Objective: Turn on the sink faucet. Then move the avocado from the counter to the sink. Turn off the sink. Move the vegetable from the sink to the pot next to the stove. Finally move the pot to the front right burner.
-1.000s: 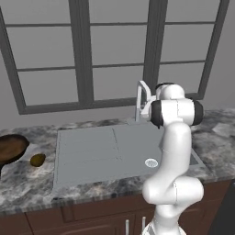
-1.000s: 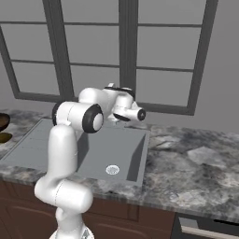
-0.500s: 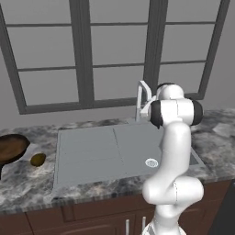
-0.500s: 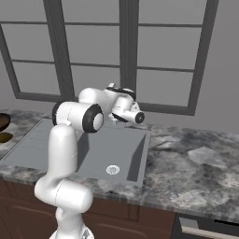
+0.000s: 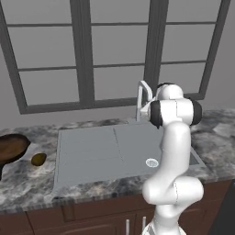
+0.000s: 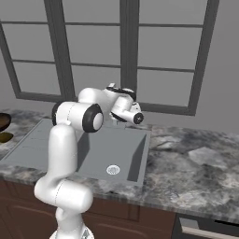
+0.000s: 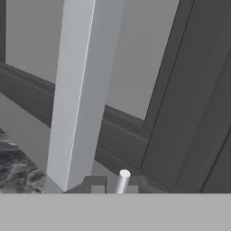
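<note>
The gripper (image 6: 112,89) was held at the back of the sink (image 5: 92,151), close against the faucet (image 5: 143,96), with its jaws drawn together. In the hand view a small pale lever (image 7: 122,180) stood between the two dark fingertips (image 7: 97,184), and the tall faucet column (image 7: 76,90) rose just beside them. Whether the lever was truly clamped or only touched could not be told. No running water was seen in the basin, so the first step was judged unfinished.

The main risk was judged to be a slip: the lever is thin and round, so if the push were made off its axis, the closed jaws might slide off and the faucet would be left shut. Pressing too far toward the column might also jam the fingertips against it.

The avocado (image 5: 38,159) lay on the bench (image 5: 27,183) to the left of the sink, just beside a dark brown pan (image 5: 11,148), well apart from the gripper. It could be knocked against the pan at pickup if approached carelessly.

The sink held nothing but its drain (image 5: 152,162). The pan's contents, if any, could not be made out.
</note>
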You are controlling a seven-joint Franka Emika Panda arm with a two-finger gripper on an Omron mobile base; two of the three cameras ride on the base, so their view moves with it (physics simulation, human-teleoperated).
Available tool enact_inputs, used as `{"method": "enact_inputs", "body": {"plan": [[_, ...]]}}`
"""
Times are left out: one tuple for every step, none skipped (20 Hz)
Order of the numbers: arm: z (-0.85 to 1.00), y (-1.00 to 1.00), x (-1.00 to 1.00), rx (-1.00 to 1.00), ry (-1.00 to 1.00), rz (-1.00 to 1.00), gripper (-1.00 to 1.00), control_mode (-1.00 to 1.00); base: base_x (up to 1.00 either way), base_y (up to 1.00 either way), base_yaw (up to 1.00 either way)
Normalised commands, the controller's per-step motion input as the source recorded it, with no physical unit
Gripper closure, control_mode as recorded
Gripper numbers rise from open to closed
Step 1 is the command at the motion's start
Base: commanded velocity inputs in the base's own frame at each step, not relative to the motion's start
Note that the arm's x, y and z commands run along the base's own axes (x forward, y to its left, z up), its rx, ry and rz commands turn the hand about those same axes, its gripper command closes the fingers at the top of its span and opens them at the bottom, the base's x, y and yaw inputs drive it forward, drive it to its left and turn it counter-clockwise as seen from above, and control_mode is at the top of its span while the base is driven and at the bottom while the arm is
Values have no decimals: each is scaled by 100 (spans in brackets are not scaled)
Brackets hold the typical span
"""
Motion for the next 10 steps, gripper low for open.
{"method": "enact_inputs", "body": {"plan": [[-15, -75, 13, 10, 4, 0, 100, -100, 0, 0, 0], [-18, -76, 13, 10, 4, 0, 100, -100, 0, 0, 0], [-20, -72, 12, 9, 3, 0, 100, -100, 0, 0, 0], [-23, -78, 6, 10, 0, 0, 100, -100, 0, 0, 0], [-27, -86, 0, 11, 0, 0, 100, -100, 0, 0, 0], [-29, -92, 0, 13, 1, 0, 100, -100, 0, 0, 0], [-32, -91, 0, 13, 1, 0, 100, -100, 0, 0, 0], [-34, -96, 0, 14, 2, 0, 100, -100, 0, 0, 0], [-35, -100, 0, 16, 2, 0, 100, -100, 0, 0, 0], [-34, -100, 0, 16, 2, 0, 100, -100, 0, 0, 0]]}}
